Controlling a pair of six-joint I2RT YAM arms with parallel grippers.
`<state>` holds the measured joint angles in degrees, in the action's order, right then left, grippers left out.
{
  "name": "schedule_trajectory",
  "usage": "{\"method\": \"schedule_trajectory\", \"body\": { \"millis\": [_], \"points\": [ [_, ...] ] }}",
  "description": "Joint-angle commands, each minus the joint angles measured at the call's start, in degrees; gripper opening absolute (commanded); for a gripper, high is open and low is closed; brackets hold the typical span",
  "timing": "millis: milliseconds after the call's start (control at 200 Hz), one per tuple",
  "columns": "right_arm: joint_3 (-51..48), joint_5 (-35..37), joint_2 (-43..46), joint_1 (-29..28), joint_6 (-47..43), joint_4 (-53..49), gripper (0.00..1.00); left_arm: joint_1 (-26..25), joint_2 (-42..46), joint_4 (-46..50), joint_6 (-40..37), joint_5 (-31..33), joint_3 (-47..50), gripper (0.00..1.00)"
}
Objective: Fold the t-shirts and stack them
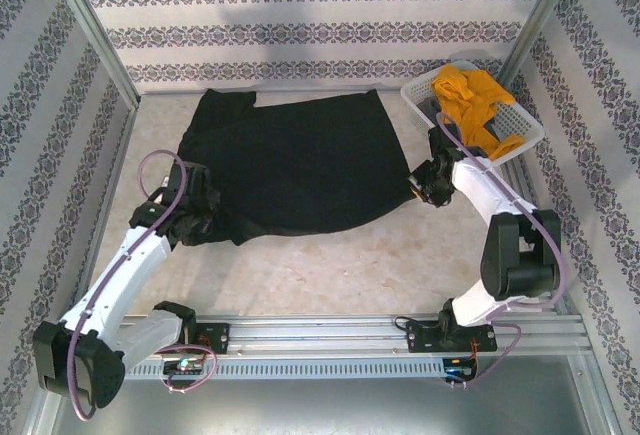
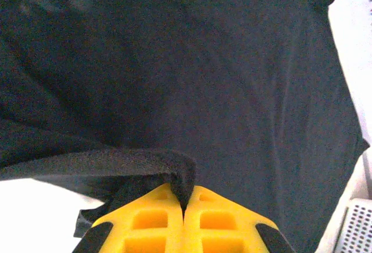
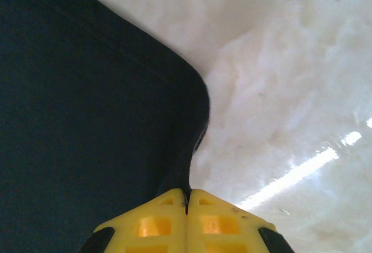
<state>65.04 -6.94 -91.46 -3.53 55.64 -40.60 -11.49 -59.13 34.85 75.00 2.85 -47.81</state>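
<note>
1. The white plastic lattice basket [image 1: 522, 127] stands at the far right corner of the tabletop [image 1: 350, 265]. The mustard-yellow t-shirt [image 1: 468, 95] lies crumpled inside it and rises over the rim.
2. The black t-shirt [image 1: 290, 160] lies spread on the middle of the tabletop. It is soft matte cloth, mostly flat, and bunched at its near left part.
3. The left pincer [image 2: 185, 198] is clamped on a thick folded edge of the black t-shirt, at that near left part.
4. The right pincer [image 3: 187, 198] is clamped on the rounded right corner of the same shirt.
5. The fingers [image 3: 154, 227] are yellow plastic with square hollows. The tabletop is pale, marbled and glossy.
</note>
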Motion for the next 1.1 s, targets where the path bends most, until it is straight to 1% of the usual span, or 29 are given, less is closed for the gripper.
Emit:
{"method": "schedule_trajectory", "body": {
  "millis": [0, 150, 445, 585, 739, 1094],
  "points": [
    [3.73, 0.09, -3.11, -0.14, 1.61, -2.12, 0.00, 2.64, -1.58, -4.52, -5.15, -2.05, -2.36, 0.00],
    [7.48, 0.19, -6.67, -0.07, 2.78, -1.50, 0.00, 5.85, -3.95, -7.36, -7.51, -3.26, -3.46, 0.00],
    [16.90, 0.11, -14.64, -0.60, 1.90, -1.07, 0.00, 11.29, -6.86, -10.87, -12.10, -4.67, -5.01, 0.00],
    [21.69, -0.03, -18.90, -0.91, 0.72, -1.15, 0.00, 13.81, -9.05, -14.87, -13.10, -7.79, -4.40, 0.00],
    [26.00, -0.16, -22.52, -1.04, -0.50, -0.38, 0.00, 15.96, -12.30, -18.21, -14.69, -10.10, -5.68, 0.00],
    [34.42, -0.60, -28.78, -1.12, -1.27, -1.67, 0.00, 18.74, -19.36, -20.93, -17.07, -12.77, -8.90, 0.00]
  ]
}}
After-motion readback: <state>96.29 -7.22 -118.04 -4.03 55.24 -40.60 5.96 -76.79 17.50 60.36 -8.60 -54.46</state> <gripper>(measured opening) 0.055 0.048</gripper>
